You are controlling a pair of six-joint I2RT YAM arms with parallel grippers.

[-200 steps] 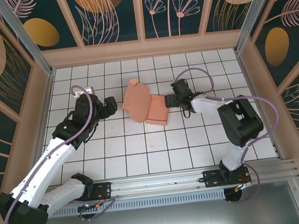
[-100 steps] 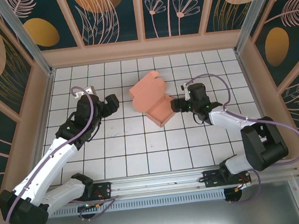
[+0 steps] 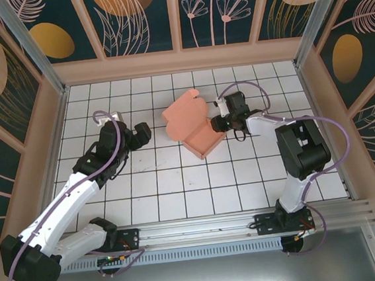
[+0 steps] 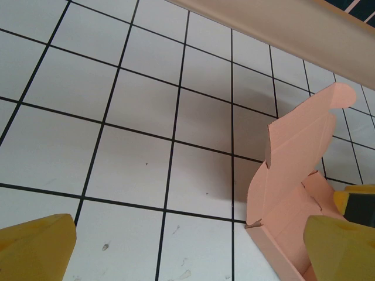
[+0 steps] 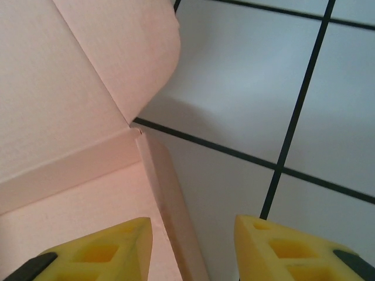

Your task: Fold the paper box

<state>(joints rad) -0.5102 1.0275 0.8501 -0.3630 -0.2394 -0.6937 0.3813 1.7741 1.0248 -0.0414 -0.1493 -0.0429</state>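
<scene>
Right jaws part-open astride paper box [image 5: 64, 88] wall, plain from the wrist; left jaws wide, empty.

One paper box [image 3: 188, 119], two arms, a left arm [image 3: 70, 195] and a right arm [image 3: 299, 151], and one tiled table [image 3: 180, 201].

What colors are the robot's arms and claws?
The left arm and right arm are white tubes with black joints. A purple cable loops along each. The left claw and right claw are black with yellow fingers.
</scene>
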